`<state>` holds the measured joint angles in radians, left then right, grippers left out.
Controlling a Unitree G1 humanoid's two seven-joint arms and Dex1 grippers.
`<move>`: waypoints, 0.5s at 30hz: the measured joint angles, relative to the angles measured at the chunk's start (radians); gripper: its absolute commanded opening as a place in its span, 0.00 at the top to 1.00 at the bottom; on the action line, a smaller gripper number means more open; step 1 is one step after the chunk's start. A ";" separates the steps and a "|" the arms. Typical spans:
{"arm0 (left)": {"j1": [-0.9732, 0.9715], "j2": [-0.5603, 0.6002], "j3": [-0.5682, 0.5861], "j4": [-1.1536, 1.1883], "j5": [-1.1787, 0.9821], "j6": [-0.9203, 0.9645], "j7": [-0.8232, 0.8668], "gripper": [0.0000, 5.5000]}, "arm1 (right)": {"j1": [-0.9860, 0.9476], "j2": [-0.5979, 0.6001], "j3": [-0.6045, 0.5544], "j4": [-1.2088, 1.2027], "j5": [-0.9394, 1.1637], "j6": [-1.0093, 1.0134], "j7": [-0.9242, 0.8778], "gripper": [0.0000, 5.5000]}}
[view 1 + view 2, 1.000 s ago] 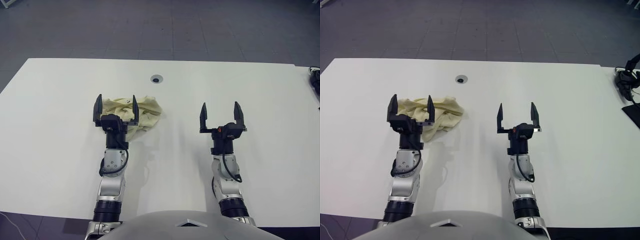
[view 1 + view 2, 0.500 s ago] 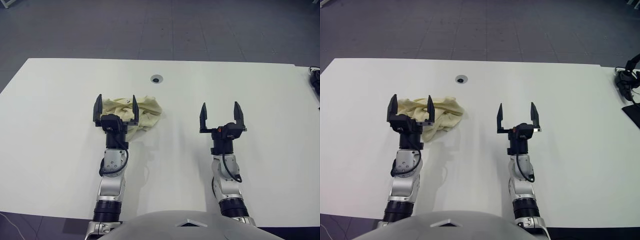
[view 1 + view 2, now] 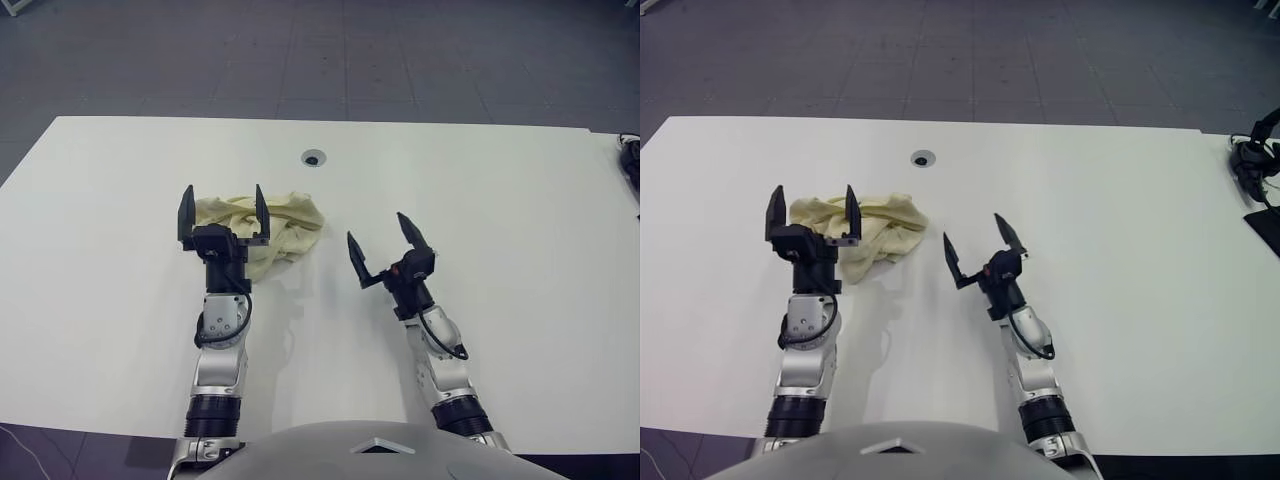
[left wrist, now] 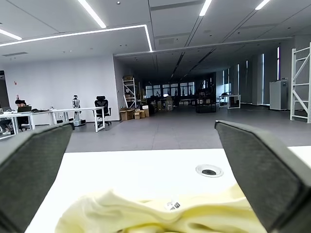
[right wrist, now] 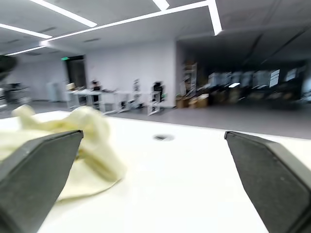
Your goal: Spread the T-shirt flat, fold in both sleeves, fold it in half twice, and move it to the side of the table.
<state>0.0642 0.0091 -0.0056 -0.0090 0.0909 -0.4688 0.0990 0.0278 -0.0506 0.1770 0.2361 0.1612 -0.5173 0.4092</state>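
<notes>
Though crumpled, T-shirt [image 3: 295, 222] partly behind left gripper [image 3: 223, 193].

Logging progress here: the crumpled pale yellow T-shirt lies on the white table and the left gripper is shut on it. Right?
Not quite: the left gripper is open, fingers spread wide, gripping nothing, as the left wrist view shows. The crumpled pale yellow T-shirt does lie on the white table.
</notes>
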 measured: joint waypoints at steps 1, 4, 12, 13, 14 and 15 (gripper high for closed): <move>-0.005 0.000 0.006 0.007 -0.002 -0.001 0.004 0.02 | -0.030 -0.022 0.010 0.001 0.009 0.026 0.045 0.02; -0.029 0.000 0.018 0.036 -0.005 -0.007 0.006 0.02 | -0.169 -0.060 0.032 0.030 0.020 0.107 0.153 0.02; -0.046 -0.005 0.013 0.074 0.003 -0.027 0.009 0.02 | -0.395 -0.073 0.066 0.169 -0.032 0.258 0.240 0.10; -0.046 -0.006 0.012 0.074 0.004 -0.028 0.009 0.02 | -0.413 -0.072 0.070 0.183 -0.051 0.268 0.242 0.13; -0.046 -0.009 0.011 0.074 0.004 -0.028 0.009 0.02 | -0.427 -0.072 0.073 0.198 -0.065 0.274 0.243 0.16; -0.046 -0.012 0.011 0.074 0.004 -0.028 0.009 0.02 | -0.437 -0.072 0.073 0.214 -0.076 0.274 0.242 0.20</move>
<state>0.0185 -0.0031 0.0057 0.0646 0.0948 -0.4972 0.1081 -0.4095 -0.1222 0.2504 0.4504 0.0849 -0.2428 0.6508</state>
